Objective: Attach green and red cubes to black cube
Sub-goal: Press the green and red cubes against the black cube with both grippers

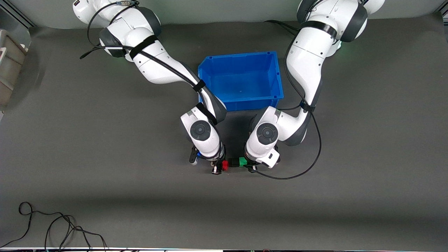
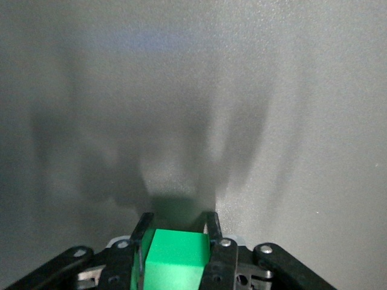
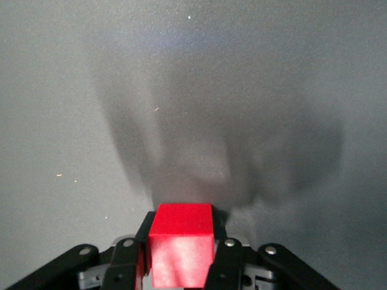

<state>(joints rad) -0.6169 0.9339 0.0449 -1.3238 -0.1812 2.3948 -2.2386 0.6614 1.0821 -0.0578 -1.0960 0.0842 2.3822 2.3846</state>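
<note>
Now, surface: dark grey matte mat.
Left gripper: fingers clenched on small green cube.
Right gripper: fingers clenched on small red cube.
Small black cube: between both, nearer the camera than blue plastic bin.

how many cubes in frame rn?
3, in a row nearer the camera than the blue bin: red cube in the right gripper, black cube between, green cube in the left gripper.

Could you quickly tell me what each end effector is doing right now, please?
Left end effector: closed on the green cube.
Right end effector: closed on the red cube.
</note>
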